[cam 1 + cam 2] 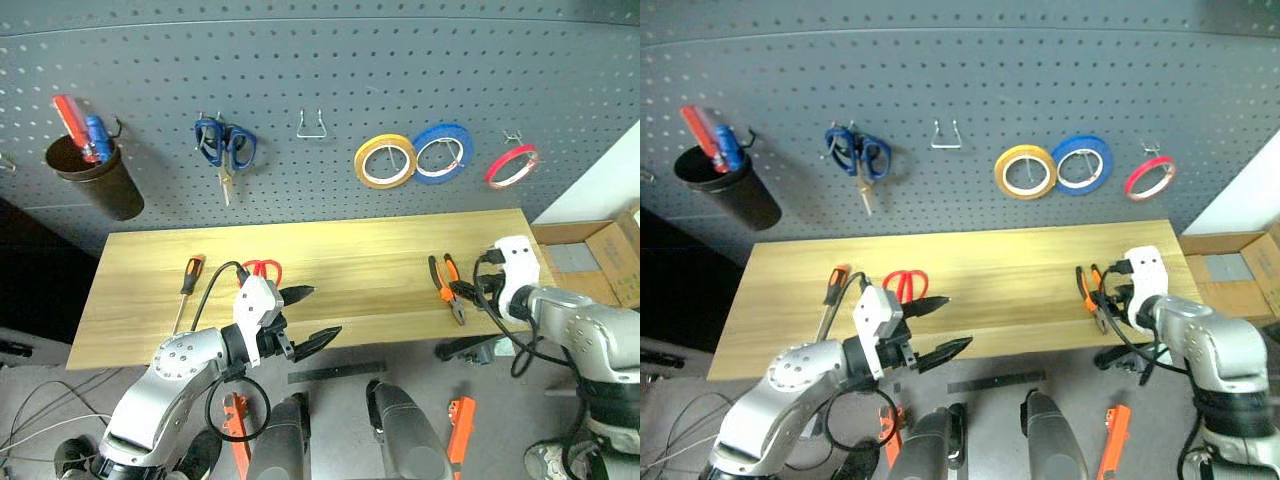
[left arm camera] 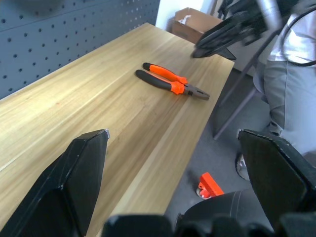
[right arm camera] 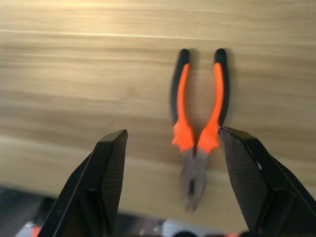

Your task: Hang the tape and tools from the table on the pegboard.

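Dark grey pegboard (image 1: 320,90) is filling the wall behind the table (image 1: 340,255), a long light wood tabletop. Hanging on the pegboard's hooks are blue-handled scissors (image 1: 225,145), a yellow roll (image 1: 385,161), a blue roll (image 1: 443,153) and, furthest toward the right, the red tape (image 1: 512,166); a dark cup (image 1: 95,175) of red and blue screwdrivers is sitting at the far left. On the tabletop, the orange-handled pliers (image 1: 447,287) are lying near the right end, close to the front edge, jaws pointing at that edge. The screwdriver (image 1: 188,285) is lying near the left end, with the red-handled scissors (image 1: 262,268) just beside it. The right gripper (image 3: 173,182) is hovering over the pliers, fingers spread either side of them without touching. The left gripper (image 1: 309,317) is hanging at the front edge by the scissors, fingers spread wide and empty.
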